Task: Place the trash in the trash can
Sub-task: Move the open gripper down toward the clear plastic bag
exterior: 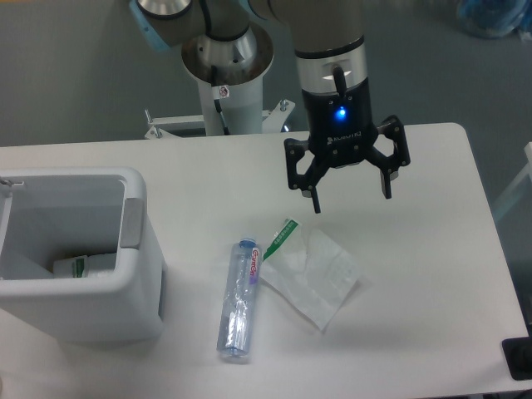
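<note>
Our black two-finger tool hangs spread and empty above the crumpled clear plastic wrapper on the white worktop, so we should descend centred on its bunched middle, clear of the flattened blue-capped bottle.

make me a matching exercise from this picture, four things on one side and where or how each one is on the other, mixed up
Things:
1. bottle
2. wrapper
3. bin
4. gripper

Places or states:
A. open, up above the table
B. lying flat, blue cap pointing away from the camera
C. at the left edge, something white and green already inside
D. crumpled, clear, green-white strip at its top left

Pairs: 1-B, 2-D, 3-C, 4-A
</note>
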